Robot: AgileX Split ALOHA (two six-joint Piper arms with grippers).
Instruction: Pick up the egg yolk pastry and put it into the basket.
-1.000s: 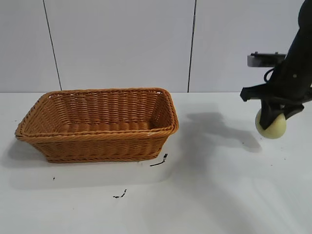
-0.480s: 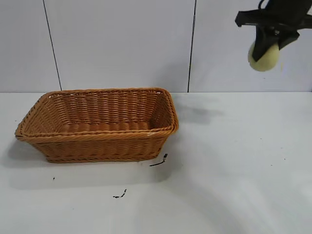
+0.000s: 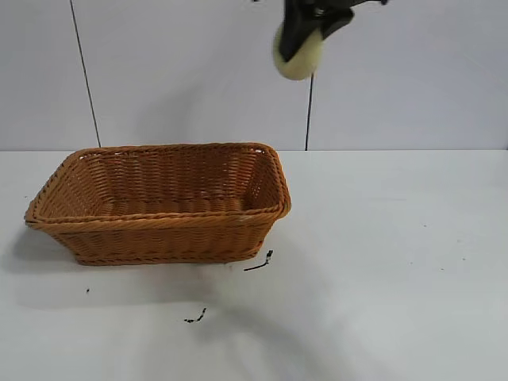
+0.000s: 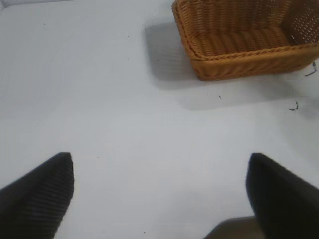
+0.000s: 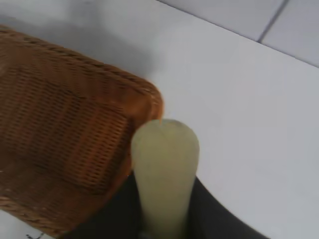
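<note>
Right end effector (image 3: 305, 36) grips egg yolk pastry (image 3: 299, 54) high up, approx over basket's (image 3: 159, 218) right rim; basket interior lies down-left. Left end effector (image 4: 159, 196) open, parked over worktop (image 3: 381, 262).

Even, bright, diffuse light; white table (image 3: 381, 262) slightly washed out, no hard glare. Soft grey shadow beside basket (image 3: 159, 202) on its left end and along front base, edges feathered. In left wrist view, same shadow falls on table beside basket (image 4: 239, 40); left gripper (image 4: 159, 199) fingertips dark, soft-edged, out of focus. In right wrist view, egg yolk pastry (image 5: 164, 169) close to lens and blurred; basket (image 5: 65, 124) weave smeared; dim grey shadow on table beyond basket rim. Exterior view fairly sharp.
</note>
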